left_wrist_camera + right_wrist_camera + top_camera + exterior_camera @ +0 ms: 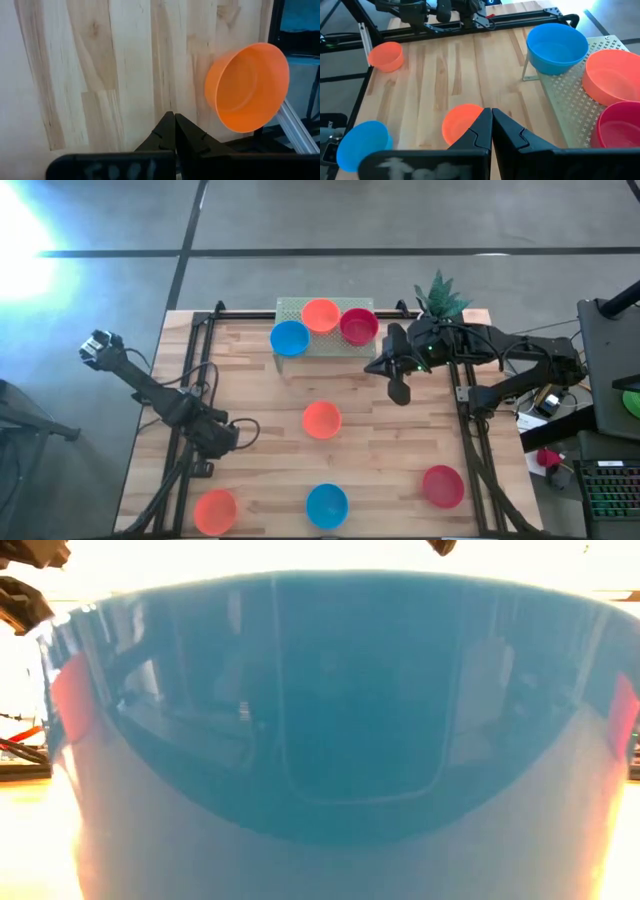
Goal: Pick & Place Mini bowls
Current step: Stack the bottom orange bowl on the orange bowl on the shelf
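Observation:
In the high view, three mini bowls sit on a raised perforated rack [315, 340] at the far edge: blue [290, 338], orange [320, 315] and red [358, 326]. Four more rest on the wooden table: orange [321, 420] in the middle, and orange [215, 510], blue [326, 505] and red [441, 486] along the near edge. My right gripper [400, 393] is shut and hovers right of the rack, with the middle orange bowl [462, 122] beyond its tips [491, 112]. My left gripper [245, 428] is shut, over the table's left part, near the corner orange bowl [247, 87].
A small potted green plant [440, 295] stands at the far right corner behind the right arm. Black frame rails [190, 380] run along the table's left and right sides. The near blue bowl [320, 720] fills the low view. Bare wood lies between the bowls.

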Tool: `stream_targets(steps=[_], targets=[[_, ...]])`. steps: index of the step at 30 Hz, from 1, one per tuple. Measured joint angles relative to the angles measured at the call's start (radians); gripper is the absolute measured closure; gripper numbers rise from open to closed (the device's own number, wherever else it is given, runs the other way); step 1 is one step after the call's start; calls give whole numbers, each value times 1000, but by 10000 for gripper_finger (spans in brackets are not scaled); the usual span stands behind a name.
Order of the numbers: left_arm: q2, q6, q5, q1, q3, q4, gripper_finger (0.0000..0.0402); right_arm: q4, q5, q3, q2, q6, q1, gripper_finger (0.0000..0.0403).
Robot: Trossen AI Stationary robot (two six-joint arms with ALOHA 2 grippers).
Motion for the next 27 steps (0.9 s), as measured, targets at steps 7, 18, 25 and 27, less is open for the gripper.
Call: stream_targets(steps=[7,18,25,27], targets=[[20,-51,0,0,0,1,396,0,0,0,0,0,0,394],[53,-79,39,-10,0,60,331,0,2,0,0,1,0,394],[114,-88,43,-88,-1,202,326,0,2,0,0,3,0,394],[142,-88,43,-110,-1,201,326,0,2,0,0,1,0,394]])
